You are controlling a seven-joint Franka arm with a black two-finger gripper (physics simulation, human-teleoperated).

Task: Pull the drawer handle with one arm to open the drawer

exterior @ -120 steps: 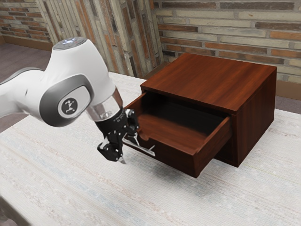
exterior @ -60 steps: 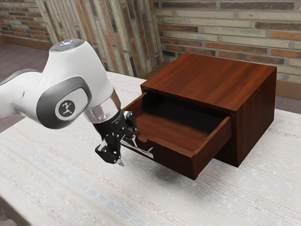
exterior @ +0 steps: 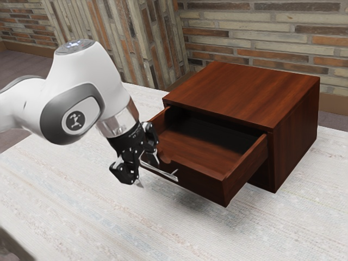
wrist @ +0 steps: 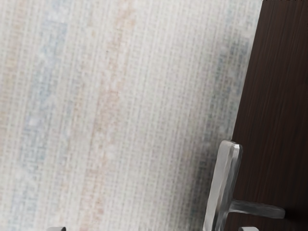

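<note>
A dark wooden cabinet [exterior: 244,92] stands on the table with its drawer [exterior: 209,157] pulled partly out, showing an empty inside. A silver bar handle [exterior: 163,172] runs along the drawer front. My black gripper [exterior: 143,169] hangs at the handle's end on the exterior view's left, pointing down toward the table. In the wrist view the handle [wrist: 225,185] stands out from the dark drawer front [wrist: 276,110], between my two fingertips [wrist: 57,228], which stand far apart. The gripper is open around the bar rather than clamped on it.
The pale woven tabletop [exterior: 81,217] stretches wide in front of the drawer and toward the exterior view's left. Brick walls [exterior: 261,32] rise behind the table. My white arm [exterior: 81,103] comes in from the left above the table.
My hand has shifted slightly up and toward the exterior view's left at the handle's end. The drawer stands about as far out as before.
</note>
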